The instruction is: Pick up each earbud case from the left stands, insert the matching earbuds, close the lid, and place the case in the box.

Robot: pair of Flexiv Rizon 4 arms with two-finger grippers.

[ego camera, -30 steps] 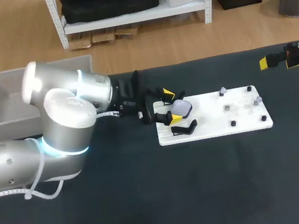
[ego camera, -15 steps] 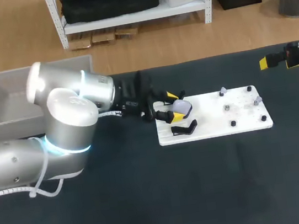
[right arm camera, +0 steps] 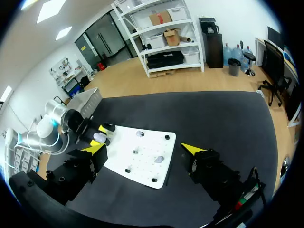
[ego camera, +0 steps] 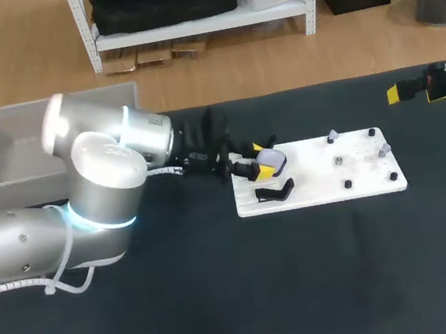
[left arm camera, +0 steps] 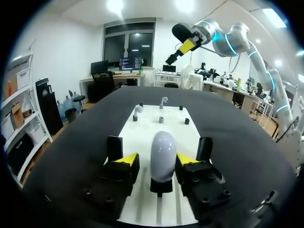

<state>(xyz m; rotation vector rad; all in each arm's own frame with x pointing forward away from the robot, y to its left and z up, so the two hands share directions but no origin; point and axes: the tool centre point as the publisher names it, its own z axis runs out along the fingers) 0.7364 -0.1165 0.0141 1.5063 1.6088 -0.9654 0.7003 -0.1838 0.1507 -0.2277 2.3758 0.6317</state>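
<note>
1. Dark cloth covers the table (ego camera: 225, 299), and a white board (ego camera: 357, 177) lies right of its middle.
2. A lavender earbud case (ego camera: 272, 158) stands upright with its lid closed on a black stand at the board's left end.
3. The left gripper (ego camera: 264, 159) has its fingers spread, one on each side of the case. A thin gap shows on at least one side in the left wrist view.
4. A second black stand (ego camera: 276, 191) sits bare just nearer.
5. The right gripper (right arm camera: 142, 149) is spread wide at the far right, well apart from the board.
6. A grey box (ego camera: 5, 156) sits at the far left.
</note>
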